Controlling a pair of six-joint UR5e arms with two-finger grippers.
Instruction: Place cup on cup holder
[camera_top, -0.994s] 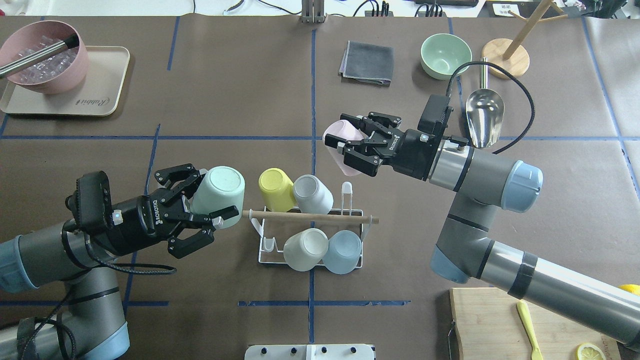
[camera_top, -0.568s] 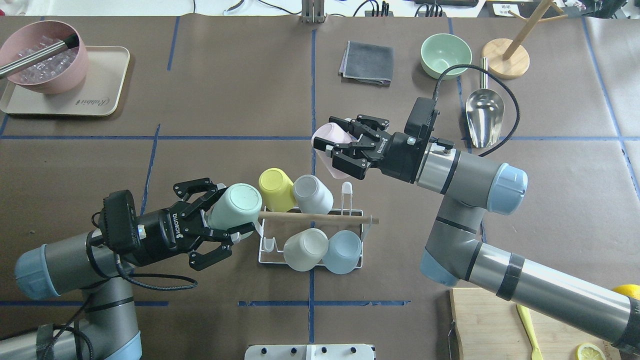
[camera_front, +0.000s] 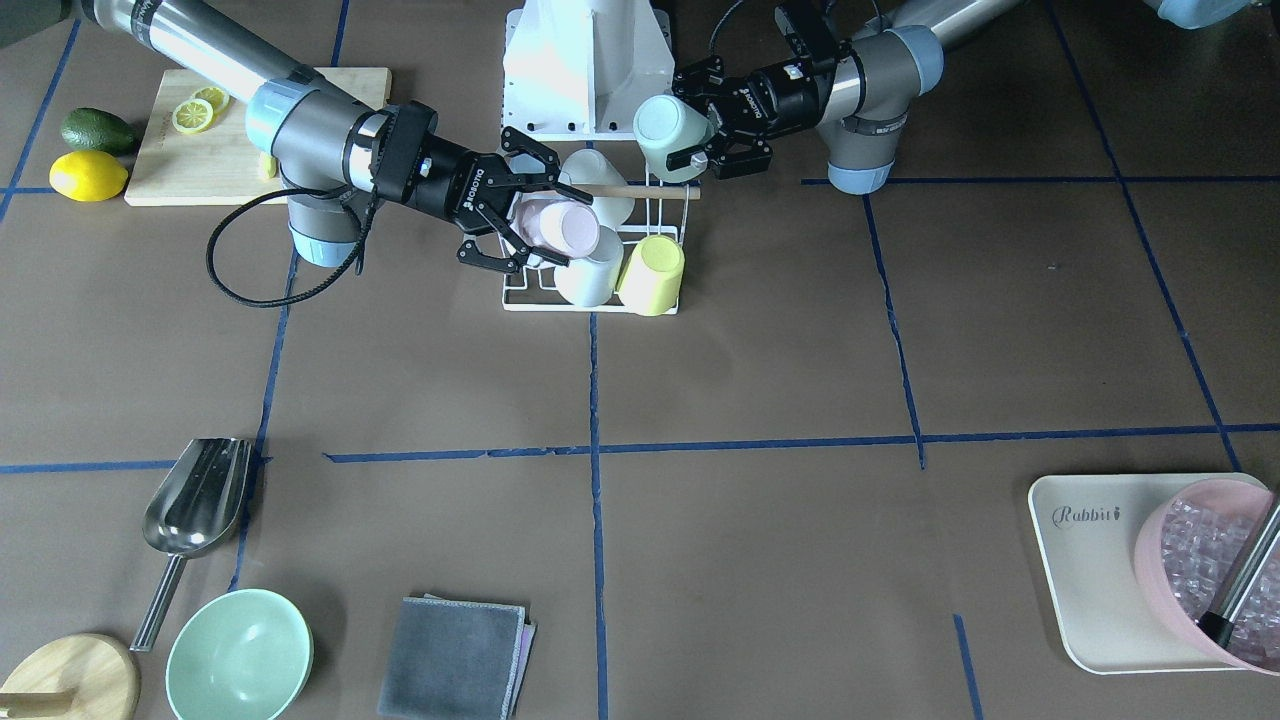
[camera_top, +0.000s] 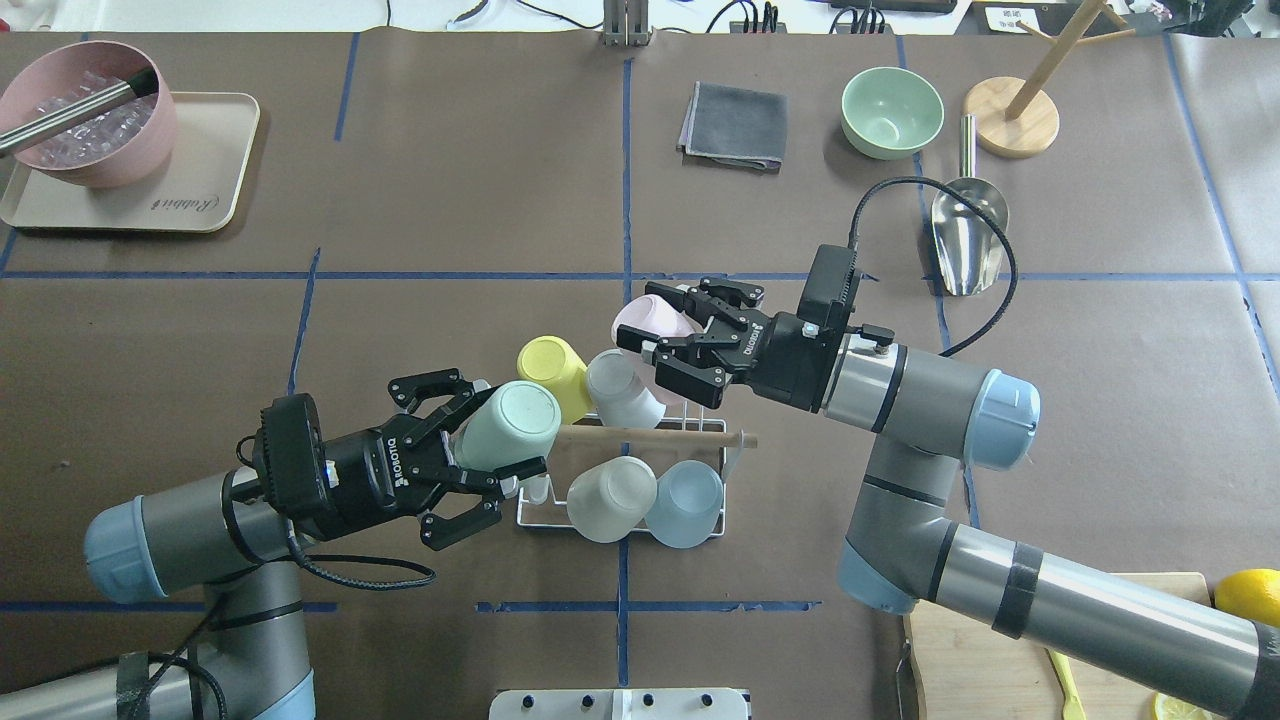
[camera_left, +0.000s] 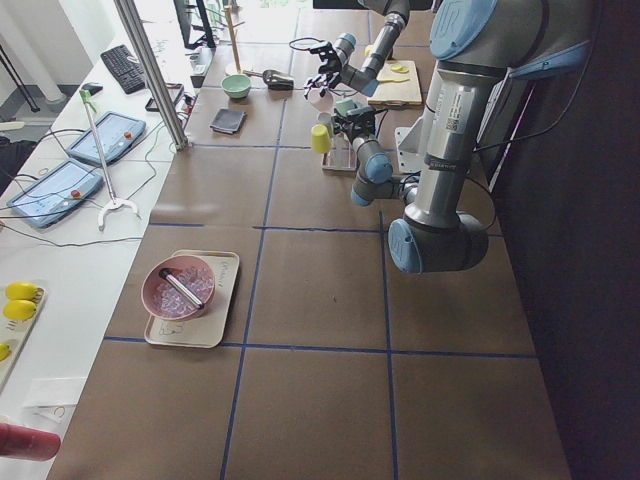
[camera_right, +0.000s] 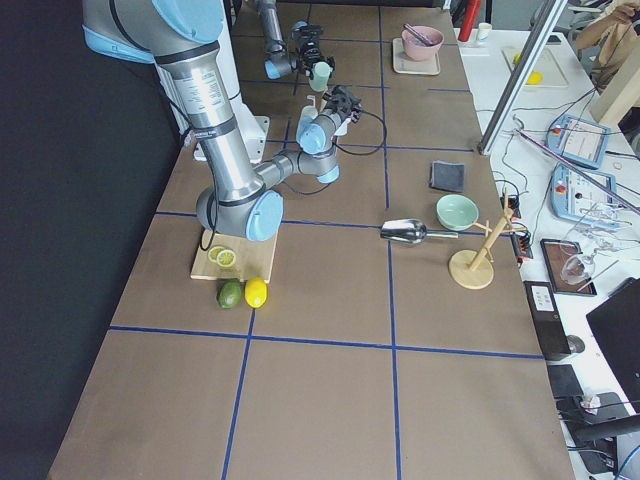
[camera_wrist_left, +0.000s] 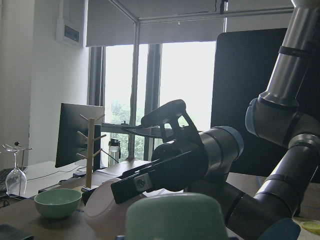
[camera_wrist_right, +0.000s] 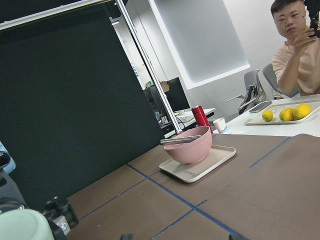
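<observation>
My left gripper is shut on a mint green cup, held tilted over the left end of the cup holder, a white wire rack with a wooden rod across its top. My right gripper is shut on a pale pink cup, held just above the rack's far side. The rack carries a yellow cup, a white cup, a cream cup and a light blue cup. In the front view the mint cup and the pink cup hang over the rack.
A pink bowl of ice on a beige tray sits at the far left. A grey cloth, green bowl, metal scoop and wooden stand lie far right. A cutting board with a lemon is near right.
My left arm has carried the mint cup right and nearer, up to the rack's left end. My right arm has brought the pink cup left and nearer, over the rack's far side.
</observation>
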